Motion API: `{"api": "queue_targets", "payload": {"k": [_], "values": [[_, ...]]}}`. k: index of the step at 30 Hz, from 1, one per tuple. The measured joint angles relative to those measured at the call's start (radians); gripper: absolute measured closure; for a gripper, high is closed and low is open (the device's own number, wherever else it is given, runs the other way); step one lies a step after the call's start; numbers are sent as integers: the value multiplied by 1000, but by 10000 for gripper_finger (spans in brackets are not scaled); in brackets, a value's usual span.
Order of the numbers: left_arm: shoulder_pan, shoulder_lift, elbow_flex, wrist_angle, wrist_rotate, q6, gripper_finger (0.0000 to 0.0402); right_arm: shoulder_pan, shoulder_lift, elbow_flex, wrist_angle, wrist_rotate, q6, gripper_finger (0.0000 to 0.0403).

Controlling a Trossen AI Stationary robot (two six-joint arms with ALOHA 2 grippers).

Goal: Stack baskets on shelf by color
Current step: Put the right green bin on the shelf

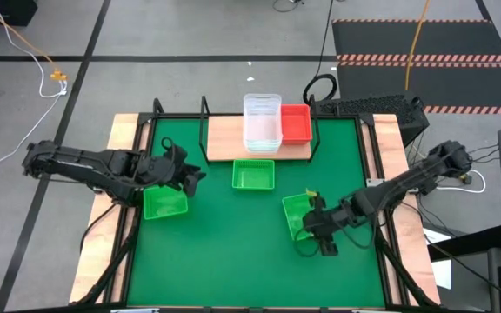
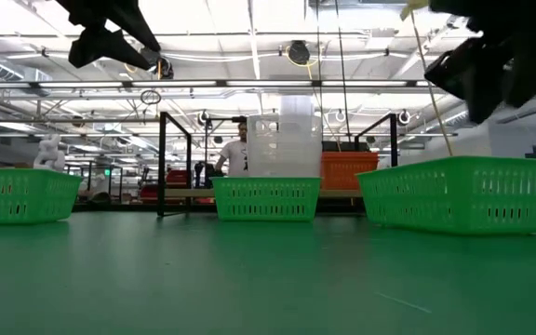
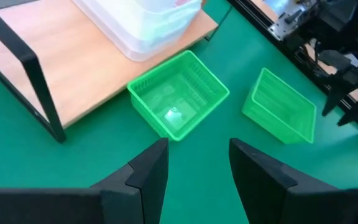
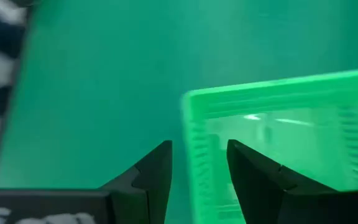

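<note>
Three green baskets (image 1: pixel 253 175) on mat (image 1: pixel 233 252); clear stack (image 1: pixel 262 122), red stack (image 1: pixel 296 124) on shelf (image 1: pixel 224 139).

The red baskets (image 1: pixel 297 123) cannot be counted, and the right tool (image 2: pixel 491 70) is cut off.

**Bright overhead light, soft wrist focus**

Ceiling strip lights (image 2: pixel 249 58) lit the scene evenly; shadows stayed faint. The green mat (image 2: pixel 249 279) showed a dull sheen. In the right wrist view the nearest green basket (image 4: pixel 278 143) was blurred and glared.
</note>
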Motion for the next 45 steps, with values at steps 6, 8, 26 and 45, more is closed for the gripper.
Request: {"api": "queue_targets", "payload": {"k": [6, 8, 26, 45], "values": [[26, 0, 0, 1, 5, 13, 231, 36, 64, 0, 1, 119, 36, 256], [30, 0, 0, 2, 19, 22, 231, 36, 79, 0, 3, 86, 33, 256], [31, 0, 0, -1, 85, 112, 231, 27, 231, -21, 130, 4, 32, 297], [35, -115, 0, -319, 139, 29, 231, -223, 598, 842, 36, 58, -476, 400]]}}
